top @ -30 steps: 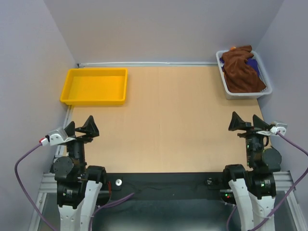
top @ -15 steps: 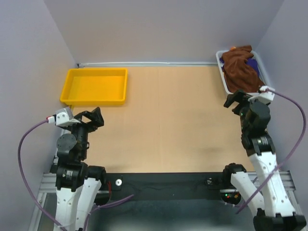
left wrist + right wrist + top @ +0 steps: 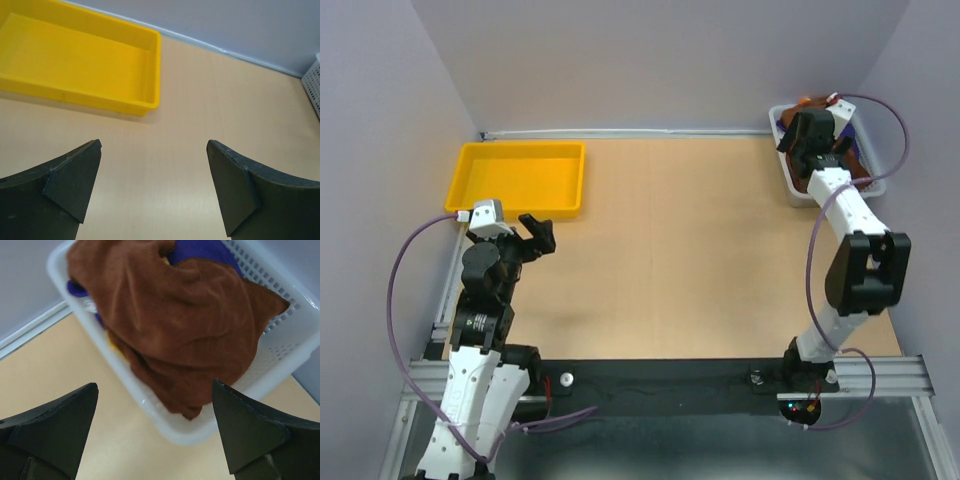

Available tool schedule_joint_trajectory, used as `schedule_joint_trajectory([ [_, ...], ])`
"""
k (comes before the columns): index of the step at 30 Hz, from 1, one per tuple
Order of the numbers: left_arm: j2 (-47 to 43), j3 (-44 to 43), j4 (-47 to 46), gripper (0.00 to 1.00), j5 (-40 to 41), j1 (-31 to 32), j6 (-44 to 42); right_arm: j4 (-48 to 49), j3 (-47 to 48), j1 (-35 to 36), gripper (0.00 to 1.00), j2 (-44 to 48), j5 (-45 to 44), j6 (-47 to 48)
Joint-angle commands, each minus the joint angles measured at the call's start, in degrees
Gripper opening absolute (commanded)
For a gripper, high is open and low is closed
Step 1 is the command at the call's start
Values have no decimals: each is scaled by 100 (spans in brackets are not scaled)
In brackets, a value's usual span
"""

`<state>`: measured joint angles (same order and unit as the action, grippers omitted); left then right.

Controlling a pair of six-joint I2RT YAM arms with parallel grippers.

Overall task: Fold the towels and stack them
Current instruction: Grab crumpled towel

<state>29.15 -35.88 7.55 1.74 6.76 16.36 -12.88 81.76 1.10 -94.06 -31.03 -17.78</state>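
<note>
I've swung the right gripper [image 3: 155,390], jaws wide and empty, over the basket [image 3: 292,357], ready for the brown towel [image 3: 185,325]; the left gripper [image 3: 154,145] gapes too.

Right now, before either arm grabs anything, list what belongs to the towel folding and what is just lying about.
For the job:
- brown towel, top of the pile
- purple towel, peeking out beneath it

Just lying about:
- white mesh basket, holding the pile
- yellow tray, at the far left
</note>
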Motion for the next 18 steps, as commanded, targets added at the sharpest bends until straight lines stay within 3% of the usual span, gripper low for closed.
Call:
schedule_joint_trajectory([
  [1,187,81,-421,99,-139,9,-80,75,970,-443,100,-1059,-378,-76],
  [4,258,99,-421,99,-147,9,-63,67,1465,-602,98,-1851,-343,-155],
  [7,276,107,-377,98,-147,9,-71,67,2001,-725,89,-2458,-290,-200],
  [12,293,125,-342,98,-313,9,-80,75,2415,-734,63,-2767,-466,-41],
  [16,267,125,-342,98,-323,9,-89,67,2284,-734,45,-2469,-527,90],
  [18,232,125,-342,98,-323,9,-89,75,2178,-734,31,-2215,-519,169],
])
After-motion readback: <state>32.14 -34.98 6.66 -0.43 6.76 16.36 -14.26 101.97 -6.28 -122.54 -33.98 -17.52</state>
